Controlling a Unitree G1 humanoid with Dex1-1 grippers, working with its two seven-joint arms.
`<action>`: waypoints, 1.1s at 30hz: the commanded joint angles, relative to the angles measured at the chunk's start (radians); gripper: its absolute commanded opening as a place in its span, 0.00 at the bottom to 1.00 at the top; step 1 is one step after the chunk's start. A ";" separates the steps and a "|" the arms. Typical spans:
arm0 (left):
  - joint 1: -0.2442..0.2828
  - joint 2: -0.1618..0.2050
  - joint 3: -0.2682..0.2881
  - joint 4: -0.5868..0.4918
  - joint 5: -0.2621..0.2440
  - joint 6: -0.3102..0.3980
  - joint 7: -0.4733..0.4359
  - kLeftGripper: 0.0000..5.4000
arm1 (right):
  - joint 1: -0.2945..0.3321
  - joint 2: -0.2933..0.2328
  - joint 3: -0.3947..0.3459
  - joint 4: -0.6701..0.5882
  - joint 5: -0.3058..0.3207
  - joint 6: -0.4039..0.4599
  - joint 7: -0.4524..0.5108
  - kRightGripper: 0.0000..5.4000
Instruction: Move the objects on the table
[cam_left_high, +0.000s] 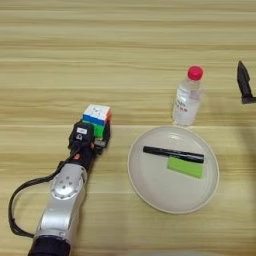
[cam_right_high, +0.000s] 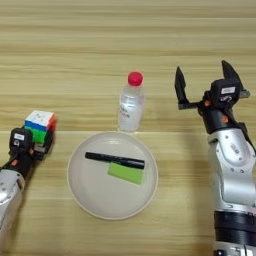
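the left gripper (cam_left_high: 96, 131) closes its black fingers on the lower part of a small multicoloured puzzle cube (cam_left_high: 97, 119), white face up, at the left of the light-wood bench (cam_left_high: 125, 45). to the cube's right, well apart, a clear plastic bottle (cam_right_high: 131, 103) with a red cap stands upright just beyond the far rim of a round cream plate (cam_right_high: 82, 192). on the plate a black marker pen (cam_right_high: 115, 160) lies beside a green block (cam_right_high: 125, 173). the right gripper (cam_right_high: 206, 84) is right of the bottle, apart from it, its two fingers spread wide and holding nothing.
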 joint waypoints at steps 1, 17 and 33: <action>0.013 -0.006 0.001 0.024 -0.005 0.018 -0.010 0.69 | -0.012 0.005 0.008 0.006 -0.007 -0.014 -0.004 1.00; 0.015 -0.012 -0.019 0.014 -0.007 0.009 -0.056 0.95 | -0.013 0.005 0.017 0.008 -0.009 -0.019 -0.004 1.00; 0.005 -0.005 -0.027 0.021 -0.009 0.019 -0.088 0.84 | -0.018 0.006 0.018 -0.009 -0.001 -0.014 -0.004 1.00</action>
